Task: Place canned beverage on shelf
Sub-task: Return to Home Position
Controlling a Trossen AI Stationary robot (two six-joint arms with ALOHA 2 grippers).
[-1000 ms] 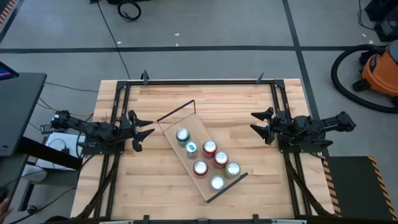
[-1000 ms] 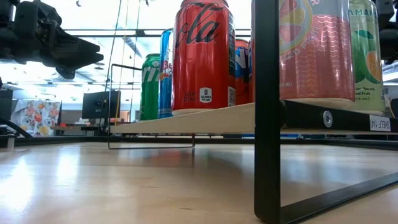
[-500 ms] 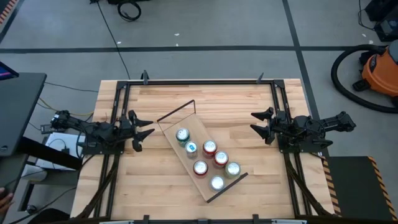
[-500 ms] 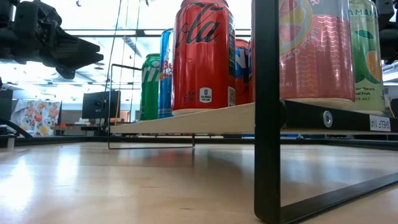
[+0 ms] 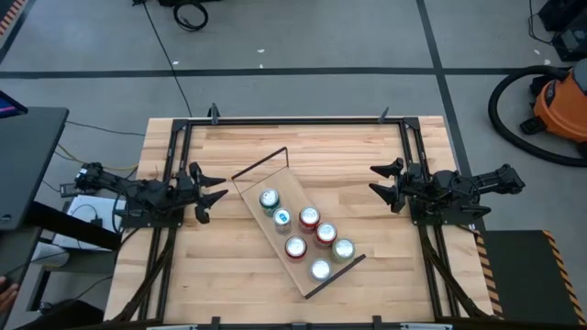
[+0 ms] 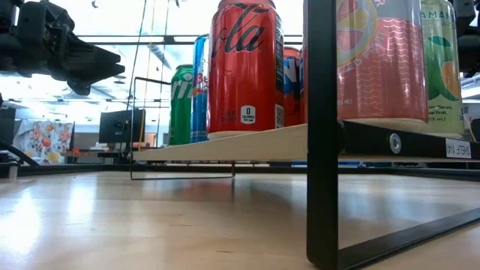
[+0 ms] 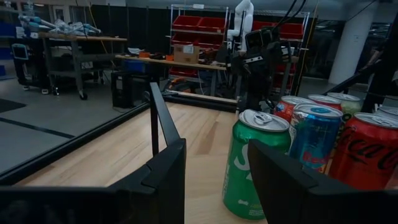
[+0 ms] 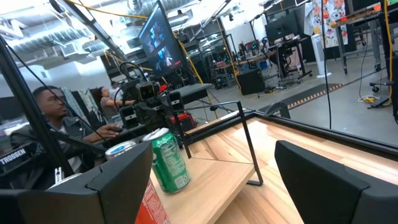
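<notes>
Left hand (image 5: 214,191); green can (image 7: 239,165) half-hidden

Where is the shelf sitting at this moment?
In the high view the shelf lies diagonally at the table's middle, between the left gripper and right gripper, carrying the cans.

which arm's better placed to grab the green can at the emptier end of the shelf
Left. The left gripper sits open near that end of the shelf, the green can straight ahead of its fingers; the right gripper is farther off.
</notes>
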